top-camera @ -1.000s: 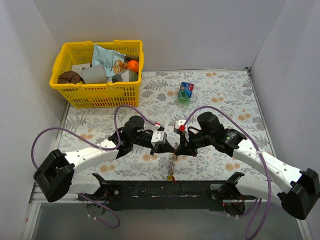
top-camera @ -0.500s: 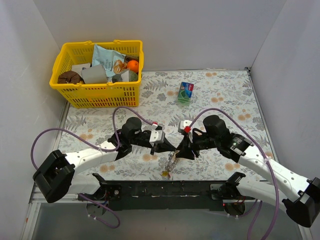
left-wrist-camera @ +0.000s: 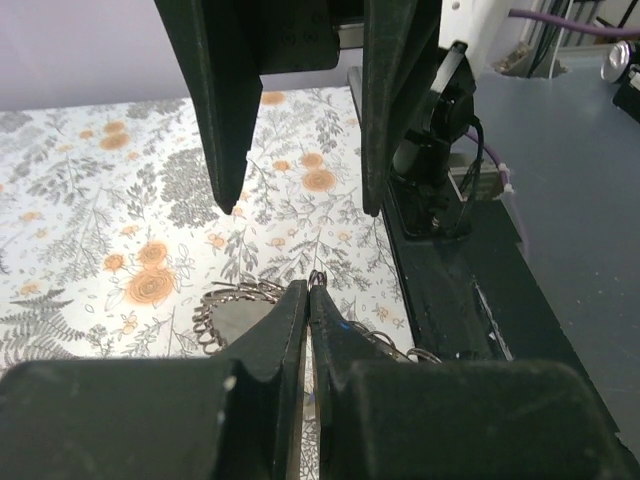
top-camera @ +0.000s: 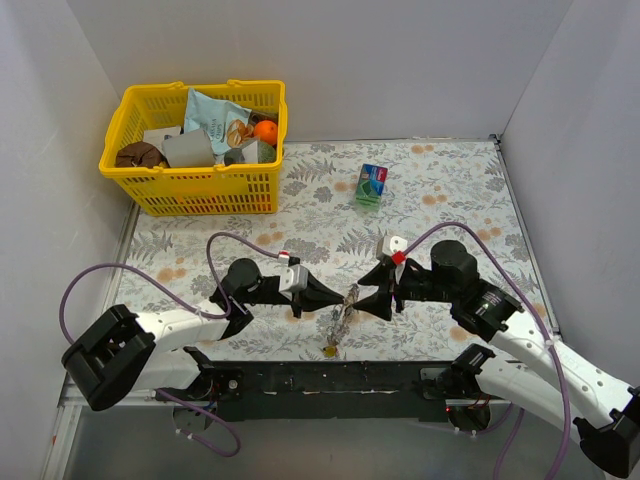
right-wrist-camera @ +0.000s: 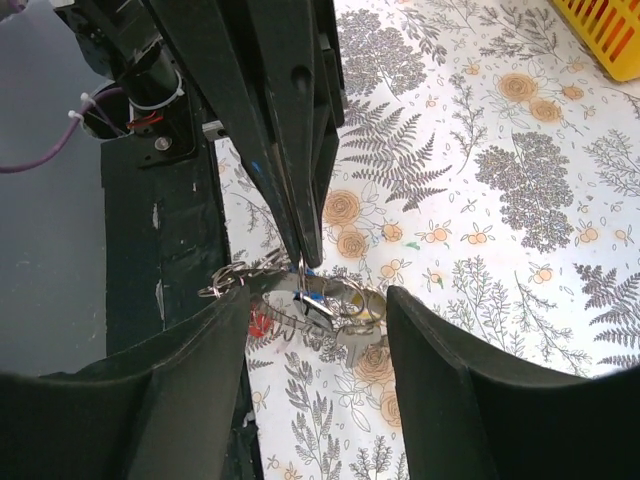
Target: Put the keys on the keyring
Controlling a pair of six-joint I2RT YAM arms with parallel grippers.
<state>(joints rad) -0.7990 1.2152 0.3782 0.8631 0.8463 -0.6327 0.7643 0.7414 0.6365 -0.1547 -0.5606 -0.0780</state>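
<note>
- Pinching the bunch right now: the left gripper (top-camera: 326, 297) is clamped tight, tips seemingly on the keyring (left-wrist-camera: 235, 296) rim, mid-table (top-camera: 450, 215) by the near edge.
- Right gripper (top-camera: 368, 300) faces it just to the right, jaws wide, nothing in them.
- Keys (right-wrist-camera: 340, 312) cluster against the ring and trail toward the near edge.
- My guess on handling: the ring is stiff, light, thin slick metal, so it'll want to swivel. The keys are tiny and rigid; I'd grab one by its flat head.
</note>
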